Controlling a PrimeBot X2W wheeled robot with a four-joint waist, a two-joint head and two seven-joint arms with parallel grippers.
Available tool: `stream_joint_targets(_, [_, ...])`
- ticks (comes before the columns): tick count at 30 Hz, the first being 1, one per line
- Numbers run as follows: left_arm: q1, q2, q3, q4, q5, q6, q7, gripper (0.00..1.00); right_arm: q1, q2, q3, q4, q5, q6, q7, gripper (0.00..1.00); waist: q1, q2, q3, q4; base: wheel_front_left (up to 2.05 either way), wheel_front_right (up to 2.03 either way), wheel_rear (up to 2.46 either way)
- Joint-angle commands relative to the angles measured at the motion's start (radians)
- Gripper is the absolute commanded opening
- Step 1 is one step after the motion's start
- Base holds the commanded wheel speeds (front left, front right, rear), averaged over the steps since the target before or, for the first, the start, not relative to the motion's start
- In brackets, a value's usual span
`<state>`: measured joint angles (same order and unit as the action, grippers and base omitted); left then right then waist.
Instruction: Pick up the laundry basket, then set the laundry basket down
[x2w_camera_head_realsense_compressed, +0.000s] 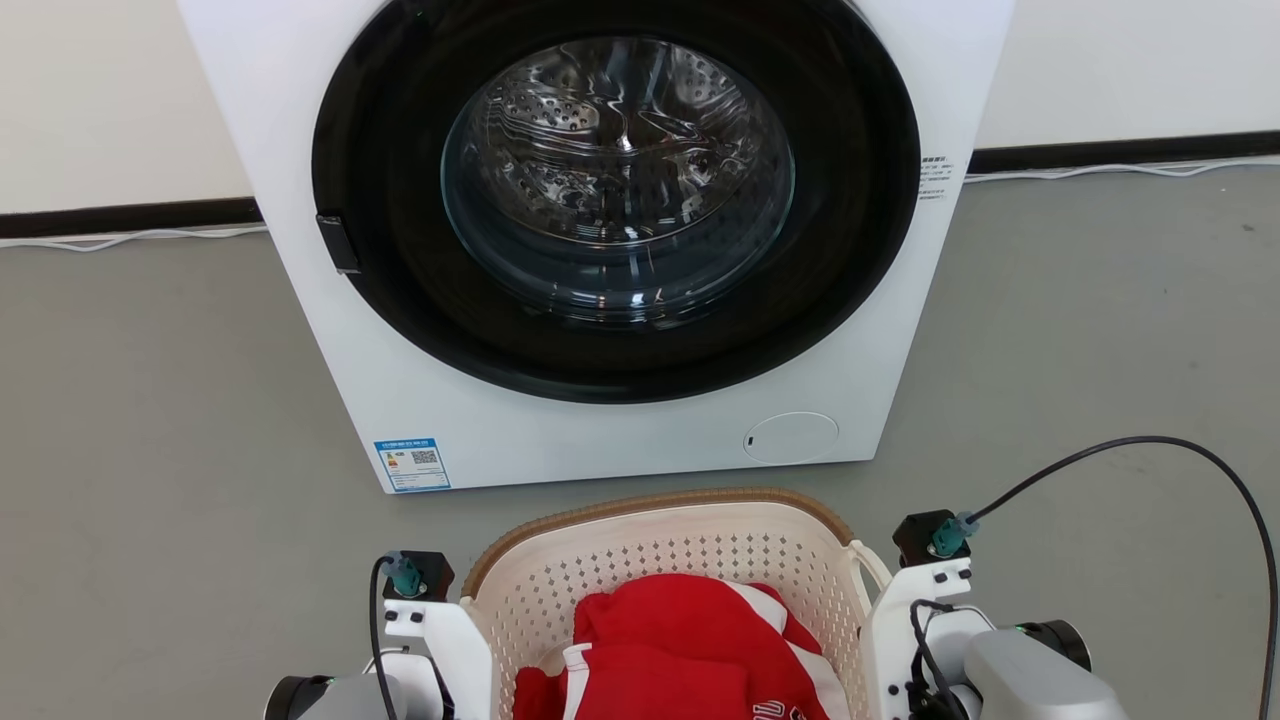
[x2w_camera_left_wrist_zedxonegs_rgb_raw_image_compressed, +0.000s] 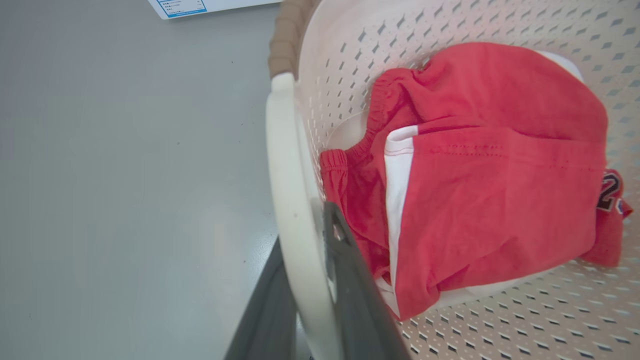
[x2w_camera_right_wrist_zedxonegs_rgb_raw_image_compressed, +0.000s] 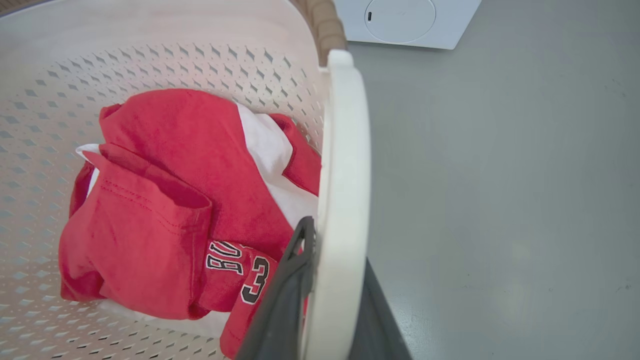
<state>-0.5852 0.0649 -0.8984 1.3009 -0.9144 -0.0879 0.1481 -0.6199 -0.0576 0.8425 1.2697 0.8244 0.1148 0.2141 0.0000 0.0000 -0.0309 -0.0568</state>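
- Head view: laundry basket just before the white washing machine, over grey floor, flanked by both arms; contact with the floor cannot be told.
- Contents: red-and-white garment.
- Left hand: dark fingers pinching the basket's left loop handle.
- Right hand: fingers pinching the right loop handle.

Bright even light, soft shadows, glare on washer glass
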Motion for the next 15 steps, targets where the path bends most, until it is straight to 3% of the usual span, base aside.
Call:
stream_joint_targets(1, [-0.042,0.026,0.012,-0.01,0.003,-0.001,-0.013,0.0,-0.033,0.007,0.02,-0.02,0.005,0.016,-0.022,0.0,0.0,0.0,0.005,0.0,0.0,0.0,0.0])
stream_joint_targets(10, [-0.067,0.03,0.005,-0.01,0.009,0.009,-0.033,0.0,-0.04,0.007,0.038,-0.025,0.015,0.016,-0.066,0.0,0.0,0.0,0.048,-0.001,0.0,0.0,0.0])
stream_joint_targets(15, [-0.11,0.036,-0.006,-0.01,0.028,0.037,-0.078,0.0,-0.047,0.005,0.054,-0.066,0.026,0.016,-0.12,0.0,0.0,0.0,0.121,0.001,0.0,0.0,0.0])
